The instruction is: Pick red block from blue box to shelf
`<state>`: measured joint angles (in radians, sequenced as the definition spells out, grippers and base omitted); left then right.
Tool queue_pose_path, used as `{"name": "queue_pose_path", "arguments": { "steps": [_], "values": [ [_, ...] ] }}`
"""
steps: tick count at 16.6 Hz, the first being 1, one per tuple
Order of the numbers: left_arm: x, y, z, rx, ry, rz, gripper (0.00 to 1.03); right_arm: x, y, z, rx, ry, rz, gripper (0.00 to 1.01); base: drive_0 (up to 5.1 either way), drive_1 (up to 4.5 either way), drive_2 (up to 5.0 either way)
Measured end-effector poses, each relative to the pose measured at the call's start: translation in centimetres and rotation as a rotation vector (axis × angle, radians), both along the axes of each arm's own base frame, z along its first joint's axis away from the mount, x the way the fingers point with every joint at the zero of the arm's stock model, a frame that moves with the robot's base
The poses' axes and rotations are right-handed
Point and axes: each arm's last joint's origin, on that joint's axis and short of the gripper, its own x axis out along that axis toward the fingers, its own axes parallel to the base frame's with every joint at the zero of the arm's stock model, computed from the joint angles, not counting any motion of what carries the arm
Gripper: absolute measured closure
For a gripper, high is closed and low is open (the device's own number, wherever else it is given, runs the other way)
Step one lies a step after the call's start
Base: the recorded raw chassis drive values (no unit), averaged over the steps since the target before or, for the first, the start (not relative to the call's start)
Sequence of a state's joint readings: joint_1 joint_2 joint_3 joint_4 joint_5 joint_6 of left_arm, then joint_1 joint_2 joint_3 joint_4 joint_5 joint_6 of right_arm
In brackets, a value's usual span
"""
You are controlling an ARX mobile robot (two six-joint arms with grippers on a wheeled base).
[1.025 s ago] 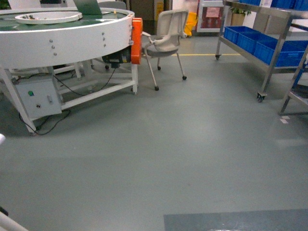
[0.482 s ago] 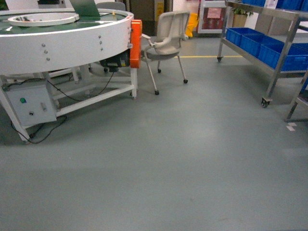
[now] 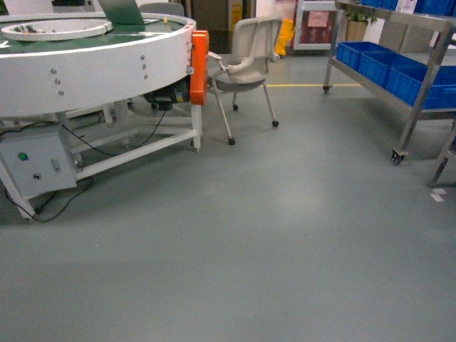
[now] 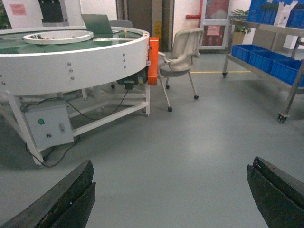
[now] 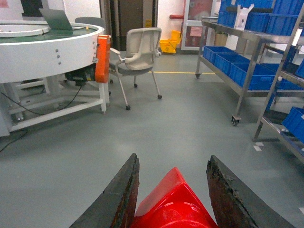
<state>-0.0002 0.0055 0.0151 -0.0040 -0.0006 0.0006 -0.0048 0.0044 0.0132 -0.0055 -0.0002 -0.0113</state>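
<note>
Bare grey workshop floor fills the foreground. Nearest, the right gripper clenches the small glossy red plastic block between its dark fingers, while the left gripper hangs spread and empty. Farther off stand a white round conveyor table and a grey office chair. The tall stainless-steel shelf with dark blue crates lies ahead and to the right of the loaded pincer, so the right arm is the nearer one.

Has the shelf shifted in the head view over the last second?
Yes, in the image: the shelf slid right and slightly down, its caster leg nearer the right edge. The round white table and chair shifted too, so the camera moved.
</note>
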Motion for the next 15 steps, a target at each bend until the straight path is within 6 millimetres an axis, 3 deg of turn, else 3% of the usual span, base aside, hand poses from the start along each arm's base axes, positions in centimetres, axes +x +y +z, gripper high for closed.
{"name": "queue_pose_path", "arguments": {
  "steps": [15],
  "values": [
    [0.0,0.0,-0.01,0.0,0.001,0.0,0.05,0.0,0.0,0.0,0.0,0.0,0.0,0.64,0.0,4.02,-4.0]
  ]
}}
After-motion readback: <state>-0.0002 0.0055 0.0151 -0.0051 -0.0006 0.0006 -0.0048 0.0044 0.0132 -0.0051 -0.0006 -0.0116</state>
